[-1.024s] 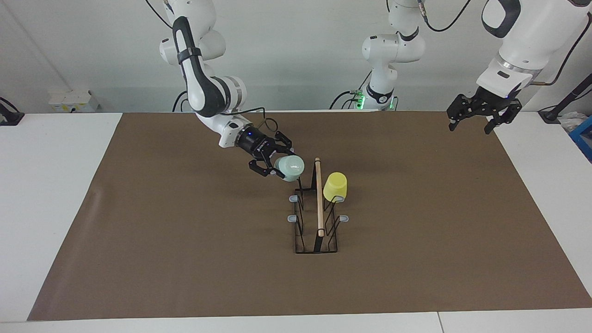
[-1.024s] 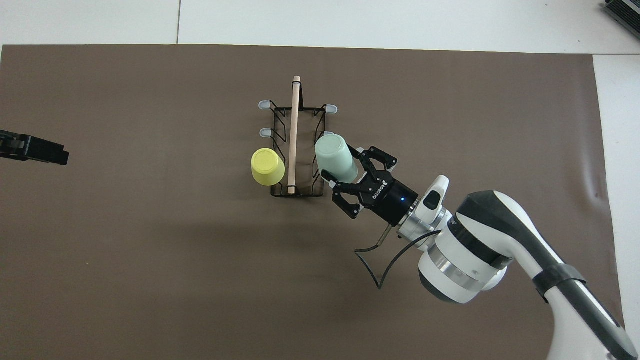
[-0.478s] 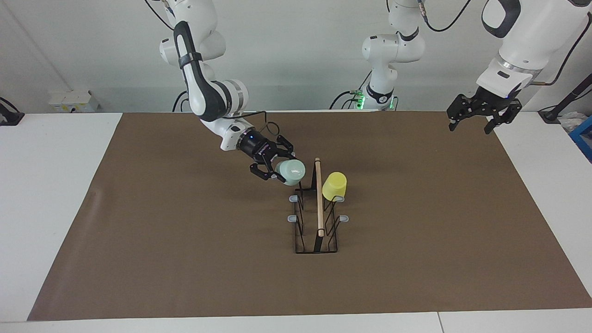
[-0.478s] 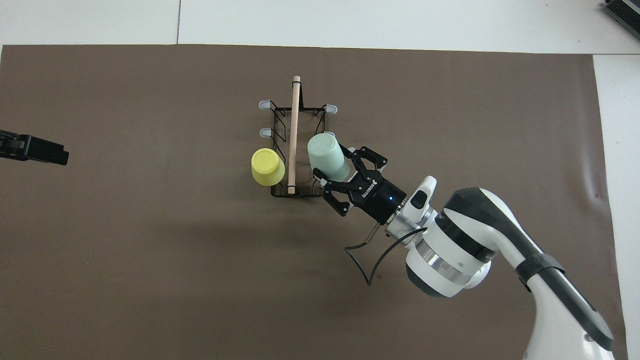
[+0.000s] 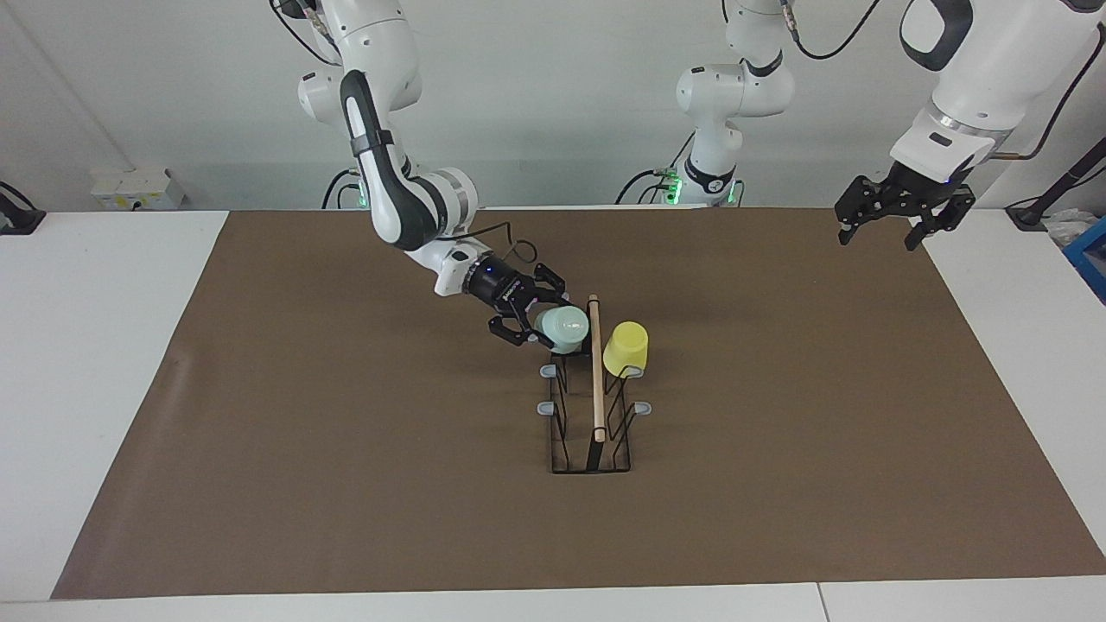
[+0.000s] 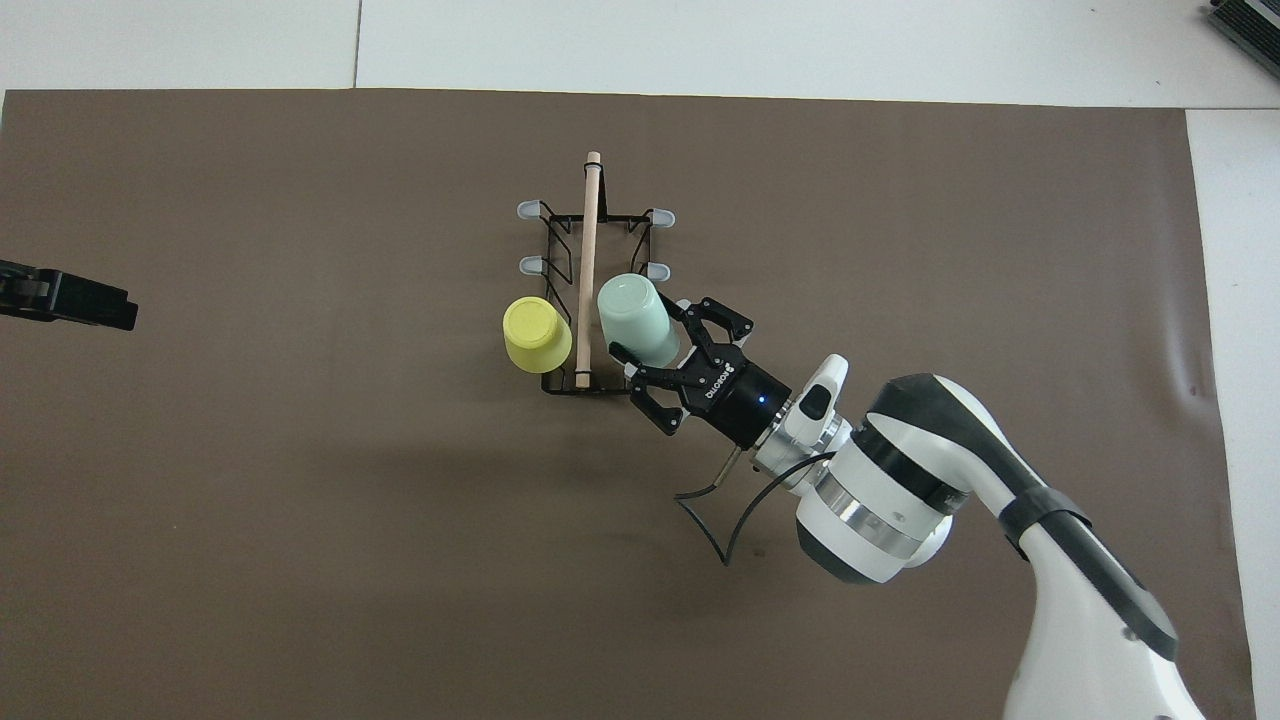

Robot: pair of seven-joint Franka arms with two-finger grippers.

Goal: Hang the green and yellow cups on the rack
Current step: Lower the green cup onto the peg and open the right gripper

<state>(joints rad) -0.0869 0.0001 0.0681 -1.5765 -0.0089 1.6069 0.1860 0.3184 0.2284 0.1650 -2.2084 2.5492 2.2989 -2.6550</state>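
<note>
My right gripper (image 5: 543,318) is shut on the pale green cup (image 5: 562,326), which is tilted with its base up against the rack's wooden bar (image 5: 595,371). The green cup (image 6: 634,314) covers the rack's prong nearest the robots on the right arm's side; I cannot tell whether the prong is inside it. Upside down on the matching prong at the left arm's side hangs the yellow cup (image 5: 626,348) (image 6: 535,333). The black wire rack (image 6: 588,250) stands mid-mat. Waiting above the mat's corner at its own end, my left gripper (image 5: 877,240) (image 6: 100,303) is open and holds nothing.
A brown mat (image 5: 346,449) covers the white table (image 5: 95,363). Grey-tipped bare prongs (image 5: 546,408) stick out of the rack's sides. The left arm's base (image 5: 713,177) stands at the robots' edge. A blue box (image 5: 1090,255) sits at the left arm's end.
The right arm has carried the green cup toward the rack's bar and lower, from beside the rack to over its nearest prong. The left arm and yellow cup have not moved.
</note>
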